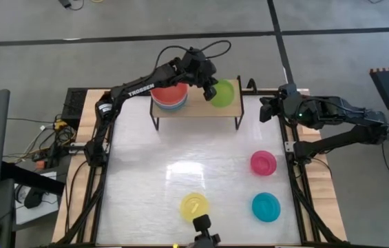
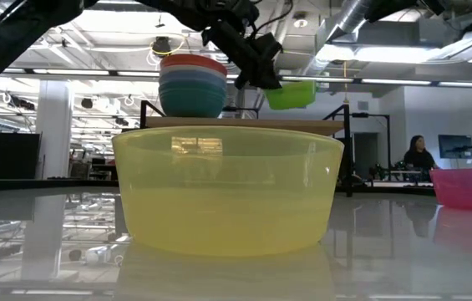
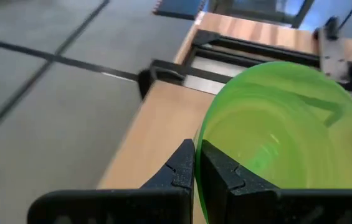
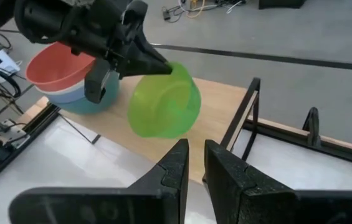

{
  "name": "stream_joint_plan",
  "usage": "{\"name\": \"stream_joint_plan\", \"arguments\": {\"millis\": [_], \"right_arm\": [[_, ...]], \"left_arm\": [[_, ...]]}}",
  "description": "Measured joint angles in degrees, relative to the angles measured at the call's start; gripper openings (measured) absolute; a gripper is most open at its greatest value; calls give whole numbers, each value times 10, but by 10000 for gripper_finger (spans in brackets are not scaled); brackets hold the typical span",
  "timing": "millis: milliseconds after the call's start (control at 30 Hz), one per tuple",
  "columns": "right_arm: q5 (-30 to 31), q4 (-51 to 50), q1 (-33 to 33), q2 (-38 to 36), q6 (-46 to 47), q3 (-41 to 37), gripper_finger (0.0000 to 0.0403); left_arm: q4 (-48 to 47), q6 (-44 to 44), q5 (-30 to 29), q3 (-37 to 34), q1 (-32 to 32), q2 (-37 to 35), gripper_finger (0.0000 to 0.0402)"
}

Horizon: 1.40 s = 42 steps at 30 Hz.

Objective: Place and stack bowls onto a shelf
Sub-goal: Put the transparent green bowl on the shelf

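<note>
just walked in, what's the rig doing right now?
Stacking bowls on the shelf. The left gripper is shut on the rim of the lime green bowl and holds it above the shelf's open side, not set down yet. A stack with the red bowl on top already sits on the shelf. The pink bowl, cyan bowl and yellow bowl wait on the table. The right gripper idles by the shelf's right end.
</note>
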Motion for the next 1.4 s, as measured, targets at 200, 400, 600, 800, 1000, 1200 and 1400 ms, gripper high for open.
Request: {"name": "stream_joint_plan", "arguments": {"millis": [200,400,600,800,1000,1200,1400], "right_arm": [[0,0,-8,0,2,0,79],[1,0,-7,0,2,0,79],[3,0,-7,4,2,0,79],[3,0,-7,11,3,0,79],[2,-1,-7,21,11,0,79],[1,-1,-7,26,12,0,79],[1,0,-7,26,13,0,79]], "left_arm": [[-27,45,-21,0,2,-1,0],[-41,79,-38,0,2,-1,0],[-44,106,-39,0,4,-1,0],[-30,120,-41,0,4,-1,0],[-30,120,-48,0,4,-1,6],[-30,122,-71,0,4,-1,49],[-30,120,-89,0,2,-1,109]]}}
